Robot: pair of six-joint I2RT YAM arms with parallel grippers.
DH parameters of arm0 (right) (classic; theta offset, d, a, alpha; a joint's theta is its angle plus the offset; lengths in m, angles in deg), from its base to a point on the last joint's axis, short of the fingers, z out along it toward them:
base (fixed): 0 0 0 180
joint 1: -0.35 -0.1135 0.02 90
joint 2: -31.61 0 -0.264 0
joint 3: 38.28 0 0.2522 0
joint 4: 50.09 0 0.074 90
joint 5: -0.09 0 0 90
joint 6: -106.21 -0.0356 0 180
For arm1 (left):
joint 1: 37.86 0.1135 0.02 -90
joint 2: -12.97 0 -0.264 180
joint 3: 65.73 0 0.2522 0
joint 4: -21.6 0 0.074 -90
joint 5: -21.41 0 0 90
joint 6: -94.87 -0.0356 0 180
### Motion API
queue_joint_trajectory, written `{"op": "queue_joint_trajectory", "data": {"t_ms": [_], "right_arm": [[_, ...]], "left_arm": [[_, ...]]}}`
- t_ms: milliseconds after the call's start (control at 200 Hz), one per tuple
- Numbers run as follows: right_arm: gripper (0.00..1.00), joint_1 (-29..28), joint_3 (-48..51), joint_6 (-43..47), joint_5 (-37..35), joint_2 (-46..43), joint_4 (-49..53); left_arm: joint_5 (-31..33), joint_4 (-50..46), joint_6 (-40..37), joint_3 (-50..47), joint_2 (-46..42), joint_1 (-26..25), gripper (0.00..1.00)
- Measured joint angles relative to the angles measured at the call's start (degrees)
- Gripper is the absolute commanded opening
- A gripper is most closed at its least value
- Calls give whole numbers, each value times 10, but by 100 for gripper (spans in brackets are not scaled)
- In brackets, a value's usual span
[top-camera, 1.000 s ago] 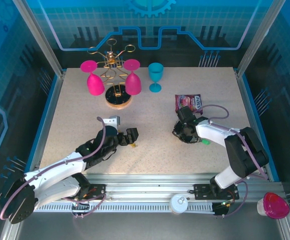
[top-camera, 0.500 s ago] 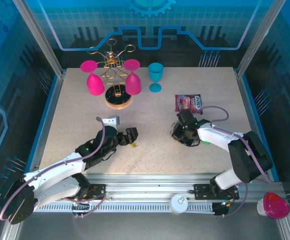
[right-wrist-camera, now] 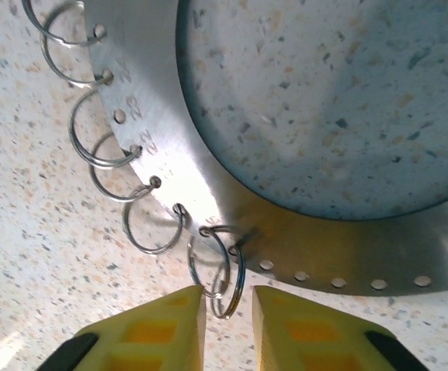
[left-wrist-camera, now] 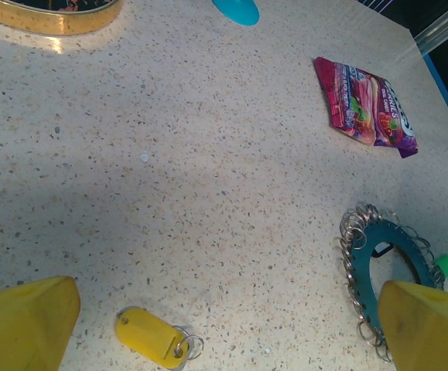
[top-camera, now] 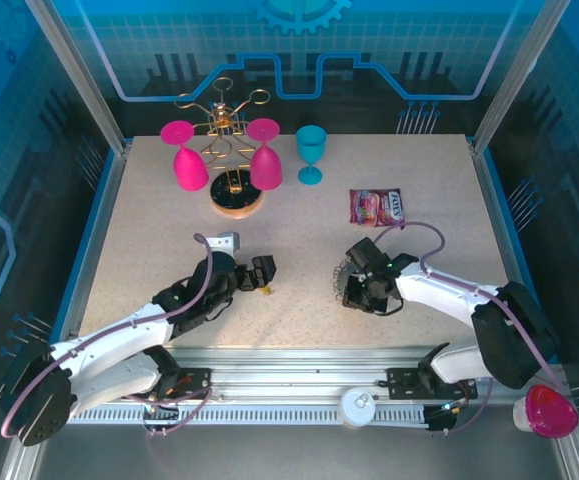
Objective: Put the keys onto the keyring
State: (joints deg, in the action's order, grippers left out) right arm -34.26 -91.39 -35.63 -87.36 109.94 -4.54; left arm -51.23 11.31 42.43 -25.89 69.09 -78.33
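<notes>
The keyring is a flat metal ring with a row of small split rings along its rim, lying right of centre. My right gripper is low at its edge. In the right wrist view its yellow fingers stand a narrow gap apart, with two split rings of the keyring between them, unclamped. A yellow-headed key lies on the table under my left gripper, which hangs wide open above it. A green key head peeks out by the keyring's far side.
A purple snack packet lies beyond the keyring. At the back left stands a gold glass rack on a round wooden base with two pink glasses, and a teal goblet stands beside it. A small white piece lies on the front rail between my arms.
My right gripper has slid down along the table, and the keyring now shows at its left side. Its jaws shut and then parted a little. The left arm has stayed still.
</notes>
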Motion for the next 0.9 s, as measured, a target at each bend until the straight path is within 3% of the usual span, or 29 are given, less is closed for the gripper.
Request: {"op": "queue_joint_trajectory", "data": {"t_ms": [340, 560, 901], "right_arm": [[28, -11, -140, 249, -67, -40, 83], [25, -65, -226, 345, -117, 84, 133], [25, -101, -318, 367, -209, 242, 188]], "left_arm": [[11, 3, -1, -4, -15, 0, 99], [32, -20, 9, -5, -33, -1, 99], [58, -58, 31, -27, -92, -1, 99]]}}
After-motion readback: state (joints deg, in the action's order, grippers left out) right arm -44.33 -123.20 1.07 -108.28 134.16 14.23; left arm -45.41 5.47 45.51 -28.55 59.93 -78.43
